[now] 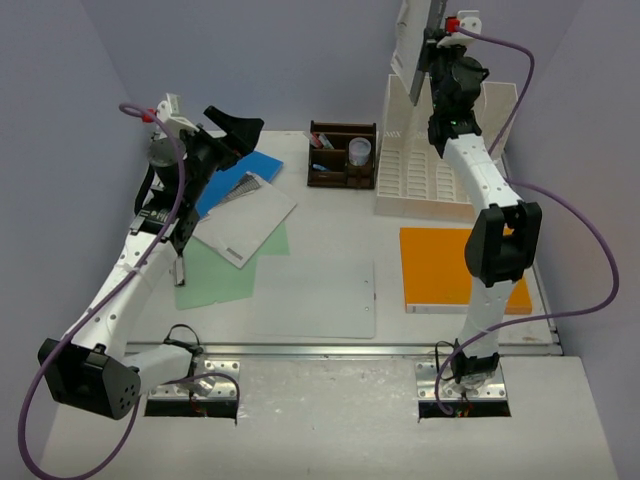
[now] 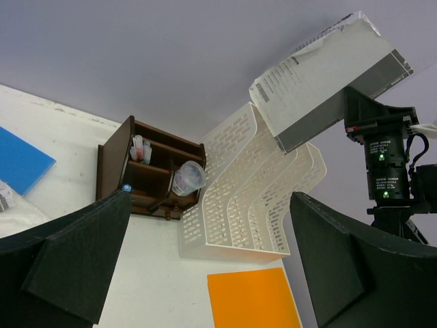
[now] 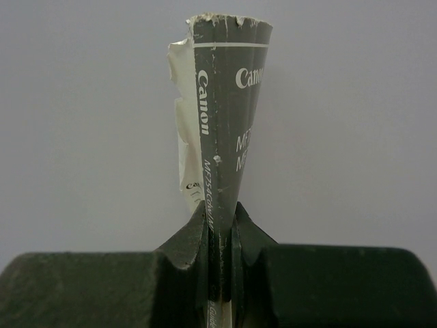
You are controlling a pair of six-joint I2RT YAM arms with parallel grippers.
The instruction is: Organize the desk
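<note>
The right jaws, pinched nearly shut, hold upright a grey-and-white booklet (image 3: 229,102) printed "Canon", above the white file rack (image 1: 420,175) at the far right of the white desk (image 1: 330,215). The left jaws gape wide, empty, above papers (image 1: 245,215) on the desk's left.

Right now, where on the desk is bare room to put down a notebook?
The desk is bare in front of the pen organizer, between the green sheet and the orange folder. The left is crowded: blue folder, booklet, left arm.
</note>
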